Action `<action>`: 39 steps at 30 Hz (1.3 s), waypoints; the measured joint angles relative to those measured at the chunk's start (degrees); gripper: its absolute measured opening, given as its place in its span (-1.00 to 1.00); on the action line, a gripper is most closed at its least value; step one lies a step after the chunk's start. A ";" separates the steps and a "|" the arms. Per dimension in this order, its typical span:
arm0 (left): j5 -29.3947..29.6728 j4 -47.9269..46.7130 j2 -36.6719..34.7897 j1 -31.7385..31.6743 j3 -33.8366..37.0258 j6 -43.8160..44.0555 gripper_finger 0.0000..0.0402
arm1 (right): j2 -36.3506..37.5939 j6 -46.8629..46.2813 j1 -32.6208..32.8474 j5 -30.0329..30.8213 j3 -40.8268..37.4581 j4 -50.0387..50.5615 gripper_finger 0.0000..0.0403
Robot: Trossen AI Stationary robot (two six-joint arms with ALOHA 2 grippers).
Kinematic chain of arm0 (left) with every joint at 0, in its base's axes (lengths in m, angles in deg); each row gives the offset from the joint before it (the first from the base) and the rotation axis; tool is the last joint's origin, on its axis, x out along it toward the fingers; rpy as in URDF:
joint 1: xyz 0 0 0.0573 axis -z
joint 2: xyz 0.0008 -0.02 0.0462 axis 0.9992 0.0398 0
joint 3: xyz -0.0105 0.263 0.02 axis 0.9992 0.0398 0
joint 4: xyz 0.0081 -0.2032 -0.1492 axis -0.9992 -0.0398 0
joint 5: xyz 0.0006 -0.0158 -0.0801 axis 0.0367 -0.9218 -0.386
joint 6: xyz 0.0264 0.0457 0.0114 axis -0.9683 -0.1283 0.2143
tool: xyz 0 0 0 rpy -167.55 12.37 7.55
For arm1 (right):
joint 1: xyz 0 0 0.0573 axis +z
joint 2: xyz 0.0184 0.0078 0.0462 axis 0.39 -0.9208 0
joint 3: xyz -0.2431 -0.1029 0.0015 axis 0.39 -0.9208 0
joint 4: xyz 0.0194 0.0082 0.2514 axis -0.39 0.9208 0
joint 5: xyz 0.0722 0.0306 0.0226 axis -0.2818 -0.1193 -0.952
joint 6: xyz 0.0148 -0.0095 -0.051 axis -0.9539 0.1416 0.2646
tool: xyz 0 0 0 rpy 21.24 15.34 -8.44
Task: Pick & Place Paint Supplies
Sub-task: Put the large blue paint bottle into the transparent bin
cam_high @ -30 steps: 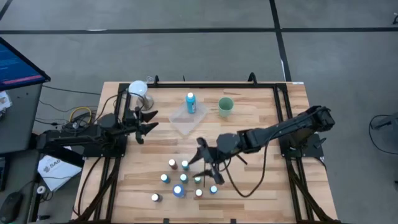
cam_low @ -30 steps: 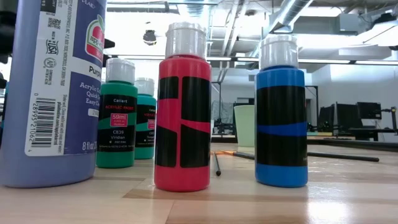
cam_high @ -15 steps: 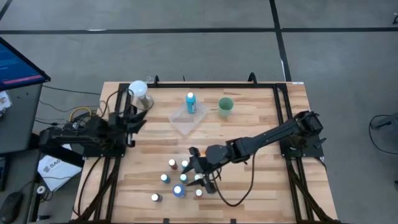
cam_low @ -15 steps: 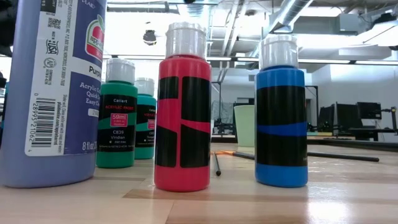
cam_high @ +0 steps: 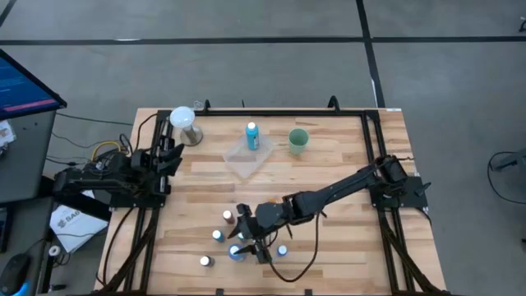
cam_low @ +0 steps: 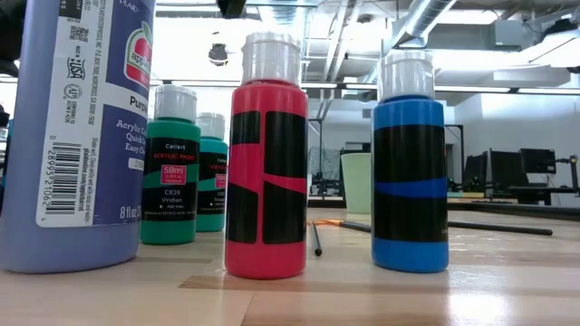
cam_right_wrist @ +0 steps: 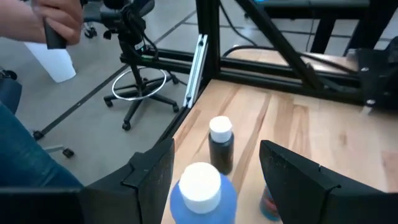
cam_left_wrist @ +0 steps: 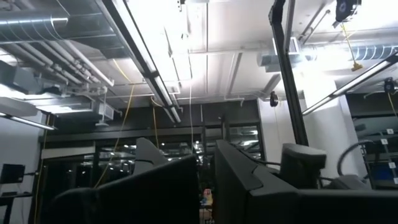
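Note:
Several tiny white-capped paint bottles [cam_high: 228,216] stand upright on the table's near middle. My right gripper [cam_high: 246,245] is open among them. Its fingers stand on either side of a taller blue bottle [cam_right_wrist: 202,186] without touching it. A small dark bottle [cam_right_wrist: 221,144] stands just beyond. The second blue bottle [cam_high: 251,136] stands in the clear tray [cam_high: 238,166]. In the low view, red [cam_low: 265,163], blue [cam_low: 410,163] and green [cam_low: 169,172] bottles stand close by, and thin brushes [cam_low: 317,237], one orange-tipped [cam_low: 331,222], lie behind them. My left gripper [cam_high: 171,150] is shut at the left edge, tipped up.
A green cup [cam_high: 297,140] stands at the far middle, right of the tray. A white round lamp [cam_high: 182,120] stands at the far left. A person's hand [cam_right_wrist: 43,22] holding something shows beyond the table's edge.
My right gripper has gone toward the table's left and near edges, from beside the brushes to over the bottle group, and now stands around the taller blue bottle. My left arm has drawn back toward the left edge and tipped upward.

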 joint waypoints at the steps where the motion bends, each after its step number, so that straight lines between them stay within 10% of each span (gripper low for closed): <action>1: 0.04 -0.02 0.00 0.00 0.00 0.00 -1.00 | -0.01 -0.02 0.23 0.00 0.01 0.23 0.15; 39: 0.18 0.40 0.21 -0.04 0.02 0.02 -1.00 | -4.54 1.52 2.35 -0.03 0.12 -0.67 0.12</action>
